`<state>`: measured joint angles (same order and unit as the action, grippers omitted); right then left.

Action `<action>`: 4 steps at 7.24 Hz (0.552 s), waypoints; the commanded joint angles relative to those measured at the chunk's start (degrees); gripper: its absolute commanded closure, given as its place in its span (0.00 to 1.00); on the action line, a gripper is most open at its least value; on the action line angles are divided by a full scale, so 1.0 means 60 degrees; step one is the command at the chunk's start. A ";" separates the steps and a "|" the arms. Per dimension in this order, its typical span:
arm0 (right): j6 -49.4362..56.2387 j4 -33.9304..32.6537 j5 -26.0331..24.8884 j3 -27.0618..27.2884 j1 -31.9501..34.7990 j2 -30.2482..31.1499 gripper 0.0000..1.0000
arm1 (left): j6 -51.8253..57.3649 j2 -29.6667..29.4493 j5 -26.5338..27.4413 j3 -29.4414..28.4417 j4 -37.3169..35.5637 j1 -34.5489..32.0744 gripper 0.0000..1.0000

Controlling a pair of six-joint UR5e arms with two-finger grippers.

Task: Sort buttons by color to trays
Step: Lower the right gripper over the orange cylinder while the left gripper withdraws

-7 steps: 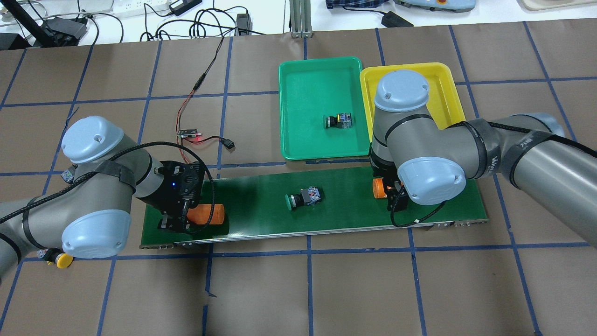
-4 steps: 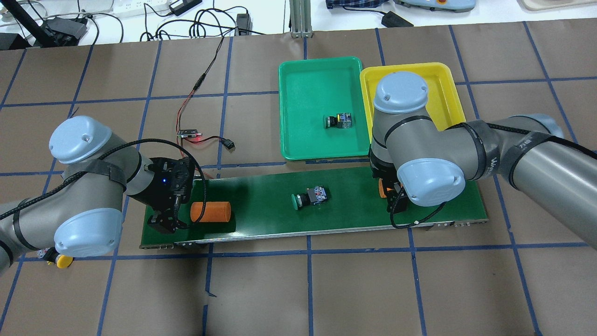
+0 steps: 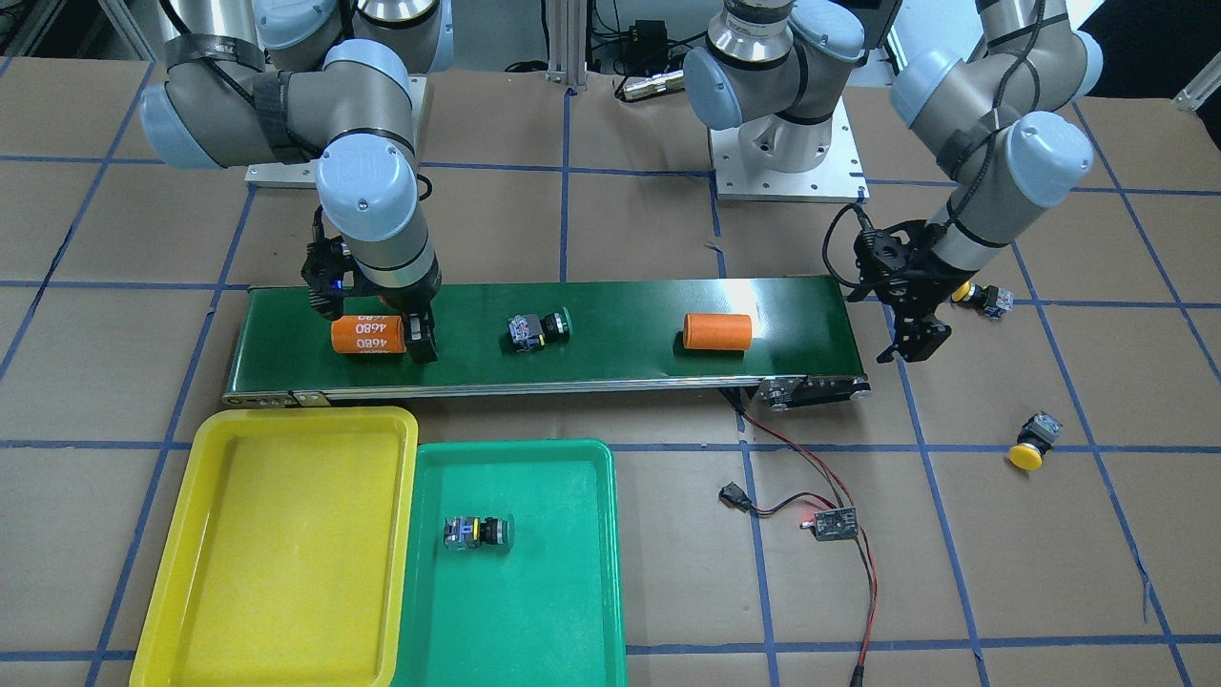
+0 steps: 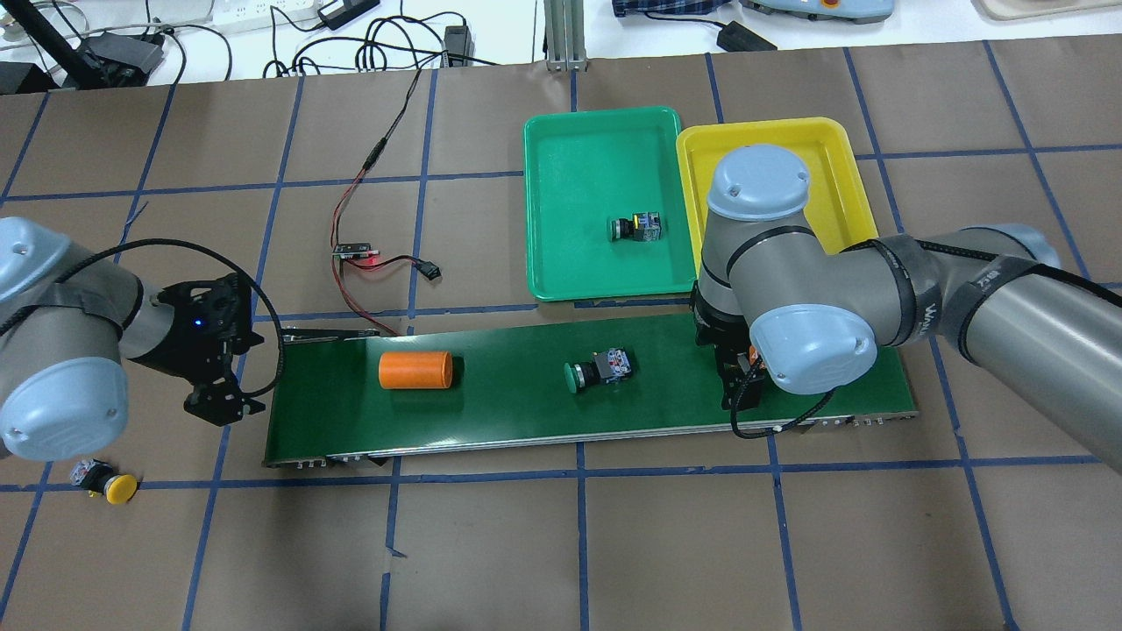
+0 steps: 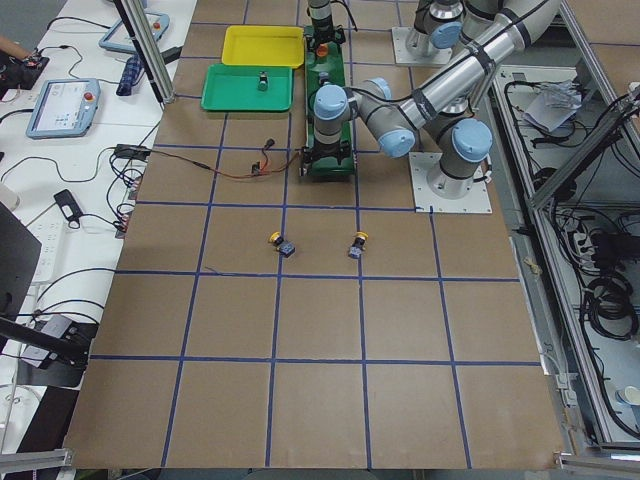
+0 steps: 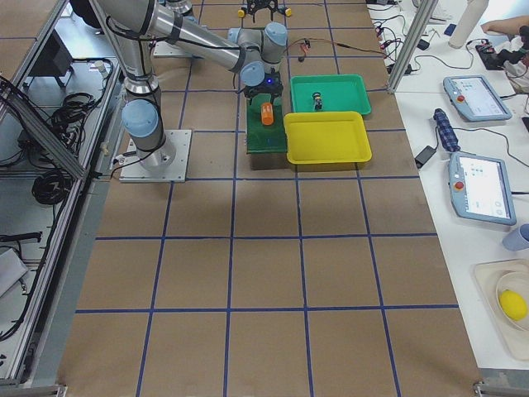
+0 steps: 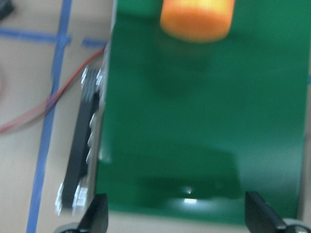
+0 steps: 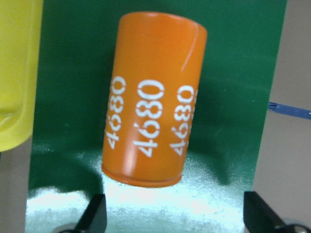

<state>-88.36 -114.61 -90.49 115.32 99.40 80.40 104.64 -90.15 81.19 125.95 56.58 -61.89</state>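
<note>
my right gripper [image 3: 372,326] hangs low over one end of the conveyor belt [image 4: 508,412] with its jaws spread wide. the orange cylinder printed 4680 [image 8: 153,99] lies on its side just ahead of them. in the right wrist view both fingertips [image 8: 95,216] stand clear of it, so these jaws are open and grip nothing. the yellow tray [image 4: 841,140] sits just beside this gripper, off the belt's long edge on the side away from my base. the green tray [image 4: 548,175] lies against it, rim to rim, further along toward my left gripper [image 4: 223,405]. the first green button [image 4: 635,229] lies on its side inside the green tray. the second green button [image 4: 598,370] lies on the belt between my two grippers, nearer the right one, with its cap pointing toward the left one. the plain orange cylinder [image 4: 415,370] lies on the belt too, nearer the left gripper and straight ahead of it in the left wrist view. my left gripper hangs just off the belt's other end, over the brown table [image 4: 614,543], its jaws apart and empty. the near yellow button [image 3: 978,298] lies on the table just beside the left gripper, on my base's side. the far yellow button [image 3: 1033,444] lies on the table well clear of those jaws, on the side away from my base.
</note>
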 commanded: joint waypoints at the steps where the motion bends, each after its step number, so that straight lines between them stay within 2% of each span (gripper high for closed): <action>1: 0.0019 -0.0015 -0.0034 -0.0002 -0.0028 0.0003 0.00 | 0.0007 -0.0893 0.0077 -0.1559 -0.0012 0.0558 0.00; 4: -0.0038 -0.0189 -0.0006 -0.0031 -0.0116 0.0017 0.00 | -0.1483 -0.2738 0.0048 -0.3453 -0.0334 0.1131 0.00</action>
<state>-88.08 -115.15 -90.65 115.23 98.86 80.42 99.37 -102.29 81.38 109.28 55.16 -55.97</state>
